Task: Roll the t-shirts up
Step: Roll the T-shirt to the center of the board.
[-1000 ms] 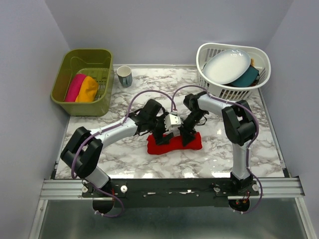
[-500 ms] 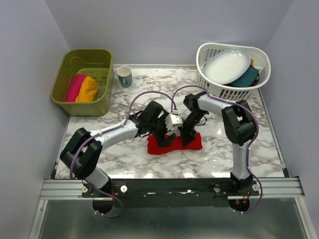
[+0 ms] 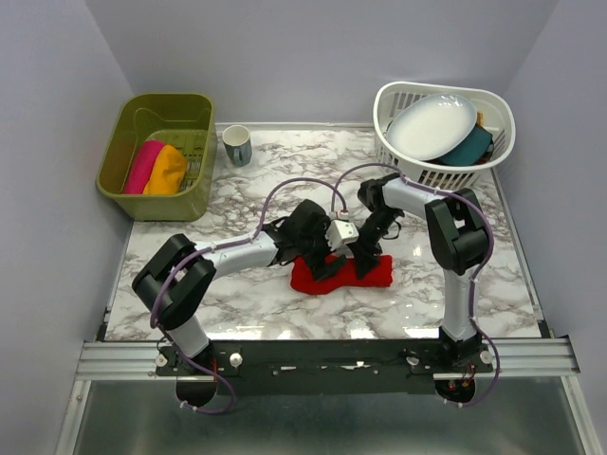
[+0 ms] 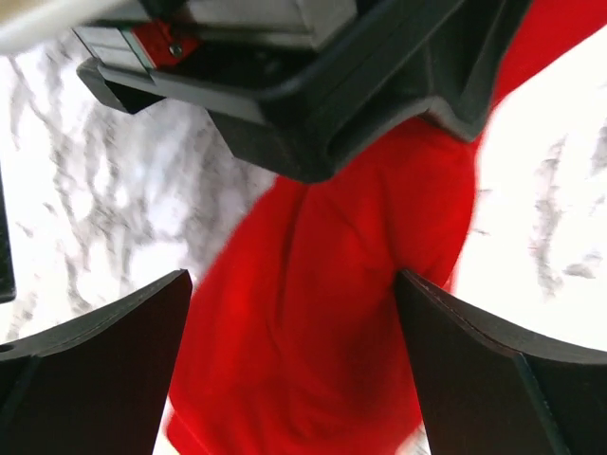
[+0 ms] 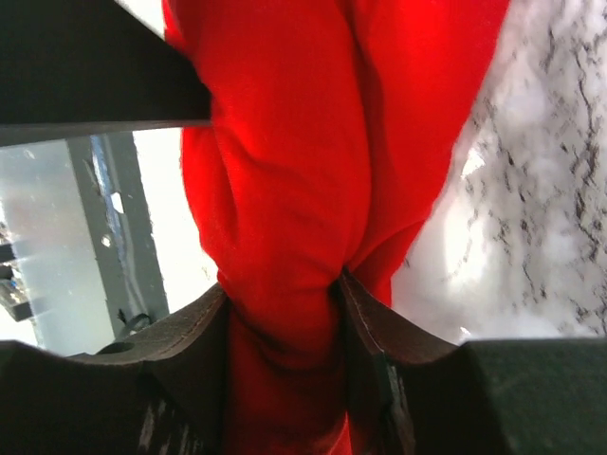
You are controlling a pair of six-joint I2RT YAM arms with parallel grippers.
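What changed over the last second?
The left arm swung right, and the left tool sits open astride the red shirt, not gripping it. The shirt slid slightly right, with the right tool still pinching it. The green bin, cup and basket are unchanged.

"Where does the first t-shirt [image 3: 373, 272] lie?"

"On the tabletop [image 3: 237, 305], about midway between its left and right edges, nearer the near edge."

"And the rest?"

"The bin [image 3: 112, 156] sits at the far left corner. A second t-shirt [image 3: 142, 167] lies in it, with a third t-shirt [image 3: 168, 171] touching on its right. The cup [image 3: 237, 145] stands just right of the bin, by the far edge. The basket [image 3: 446, 176] is at the far right corner, with a plate [image 3: 433, 125] leaning over a dish [image 3: 471, 148] inside."
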